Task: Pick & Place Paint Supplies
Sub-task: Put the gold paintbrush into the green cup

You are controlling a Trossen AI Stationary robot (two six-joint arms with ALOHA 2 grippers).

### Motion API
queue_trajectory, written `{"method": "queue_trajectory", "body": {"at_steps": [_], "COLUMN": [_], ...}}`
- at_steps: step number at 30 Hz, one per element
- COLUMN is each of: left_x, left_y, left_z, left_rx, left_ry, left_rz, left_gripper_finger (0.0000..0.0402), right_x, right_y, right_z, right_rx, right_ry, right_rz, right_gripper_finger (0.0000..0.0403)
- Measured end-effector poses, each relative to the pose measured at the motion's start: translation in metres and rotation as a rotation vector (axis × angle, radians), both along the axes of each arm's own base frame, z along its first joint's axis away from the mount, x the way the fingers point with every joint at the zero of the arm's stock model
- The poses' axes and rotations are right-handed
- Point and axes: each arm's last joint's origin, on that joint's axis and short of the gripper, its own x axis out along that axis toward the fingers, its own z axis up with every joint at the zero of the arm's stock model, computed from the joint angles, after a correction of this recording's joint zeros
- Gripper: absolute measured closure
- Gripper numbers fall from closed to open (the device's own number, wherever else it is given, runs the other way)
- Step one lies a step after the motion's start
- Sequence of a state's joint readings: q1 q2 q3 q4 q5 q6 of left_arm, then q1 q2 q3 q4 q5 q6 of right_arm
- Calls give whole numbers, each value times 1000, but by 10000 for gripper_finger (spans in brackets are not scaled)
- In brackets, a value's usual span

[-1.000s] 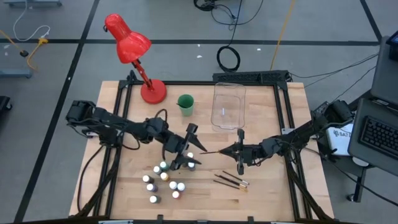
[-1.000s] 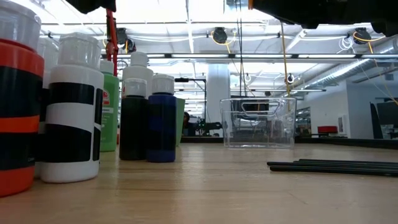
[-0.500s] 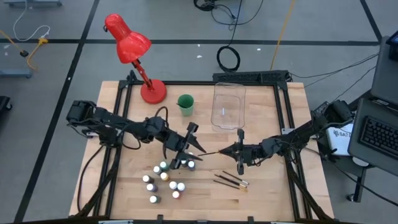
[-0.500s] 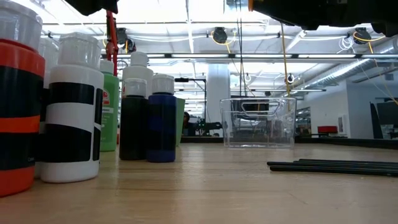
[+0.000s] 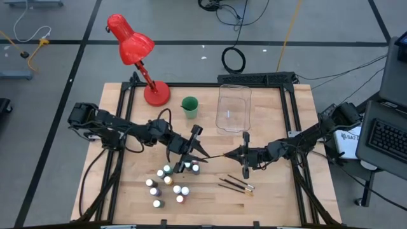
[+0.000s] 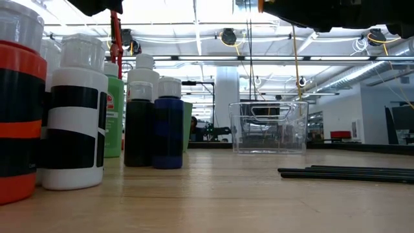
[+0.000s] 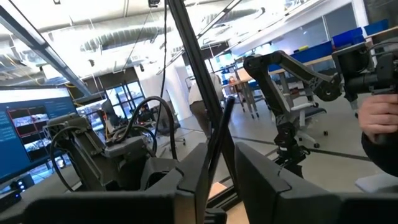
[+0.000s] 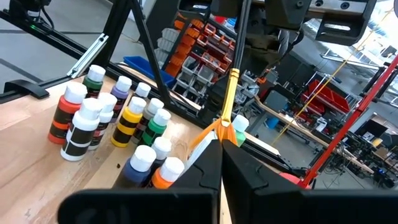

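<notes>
A thin dark-handled brush (image 5: 217, 155) with a gold ferrule hangs in the air between my two grippers, above the table's middle. My right gripper (image 5: 230, 154) (image 8: 221, 149) is shut on it. My left gripper (image 5: 205, 153) (image 7: 216, 177) is open a little, with a finger on either side of the brush's dark handle (image 7: 217, 140). The small white-capped paint bottles (image 5: 168, 181) (image 8: 124, 118) (image 6: 84, 110) stand upright on their bases near the front left, below my left gripper. A taller green bottle (image 6: 115, 110) stands among them. Three more brushes (image 5: 236, 185) (image 6: 349, 173) lie flat on the table. My right gripper pinches the brush between its two fingers at the orange end (image 8: 225, 132), just past the gold ferrule (image 8: 230, 90). The fingers come level from the table's right and lie along the brush. The brush is lifted clear, its handle pointing toward my left gripper.
A clear plastic bin (image 5: 233, 107) (image 6: 268, 126) sits near the far edge. A green cup (image 5: 189, 105) stands to its left, and a red desk lamp (image 5: 137, 51) is at the far left corner. Bare wood shows on the near right of the table (image 5: 273, 191).
</notes>
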State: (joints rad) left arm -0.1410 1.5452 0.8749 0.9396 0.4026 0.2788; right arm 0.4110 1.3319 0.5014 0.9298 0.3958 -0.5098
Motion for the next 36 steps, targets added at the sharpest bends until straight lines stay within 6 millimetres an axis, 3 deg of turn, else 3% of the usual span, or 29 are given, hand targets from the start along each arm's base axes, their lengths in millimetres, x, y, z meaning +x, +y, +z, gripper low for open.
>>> {"method": "queue_trajectory", "body": {"at_steps": [9, 16, 21, 25, 29, 33, 36], "left_x": [0, 2, -4, -25, -44, -51, -54], "left_y": [0, 3, 13, 28, 50, 79, 102], "left_z": [0, -4, 3, 26, 35, 34, 17], "left_rx": [10, 48, 34, 65, 79, 0, -34], "left_ry": [-5, 21, 72, 97, 197, 277, 353], "left_rz": [9, 27, 143, 397, 662, 824, 917], "left_gripper_finger": [391, 398, 399, 400, 400, 401, 401], "right_x": [3, 5, 4, 1, -4, -9, -11], "right_y": [-2, -5, -5, -2, 4, 14, 20], "right_z": [-4, -8, -14, -26, -35, -39, -42], "right_rx": [10, 10, 39, 104, 169, 214, 220], "right_ry": [15, 40, 102, 220, 314, 351, 362], "right_rz": [-8, -20, -26, -21, -14, 12, 35], "right_gripper_finger": [403, 403, 402, 392, 381, 374, 371]}}
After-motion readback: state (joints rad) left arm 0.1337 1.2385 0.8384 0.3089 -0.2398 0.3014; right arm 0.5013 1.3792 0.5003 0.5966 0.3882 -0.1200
